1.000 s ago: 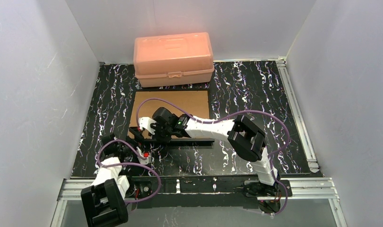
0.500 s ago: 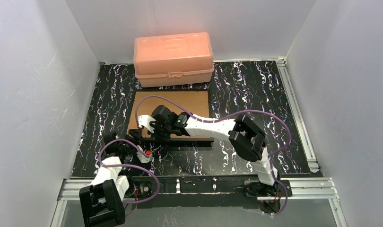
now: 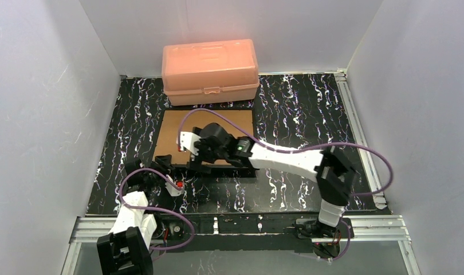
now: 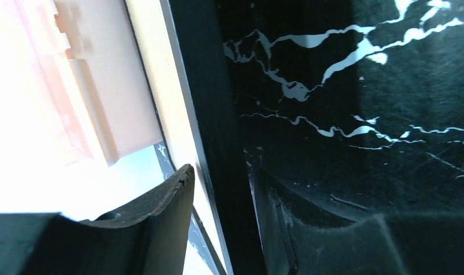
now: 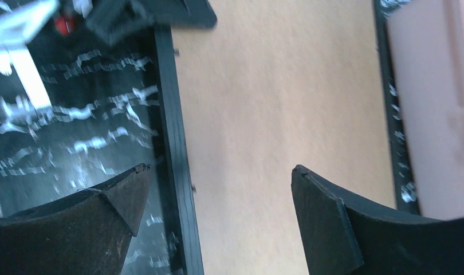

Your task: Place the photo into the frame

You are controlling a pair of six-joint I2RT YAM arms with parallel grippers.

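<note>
The right gripper (image 5: 218, 172) hangs wide open and empty just over the brown backing board (image 5: 275, 103) seated in the frame (image 5: 171, 132), whose rail beside it the left gripper (image 4: 221, 177) pinches, while the photo is unseen, presumably beneath the board, so only securing the back seems left.

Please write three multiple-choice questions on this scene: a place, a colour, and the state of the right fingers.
1. Where is the peach box? A) beyond the frame; B) beside the arm bases; C) on the frame.
2. What colour is the board inside the frame? A) white; B) brown; C) blue.
3. How are the right gripper fingers? A) wide open, empty; B) shut on the frame; C) shut on the box.
Answers: 1A, the top view shows it behind the frame; 2B, brown shows between the black edges; 3A, a wide gap separates them.
</note>
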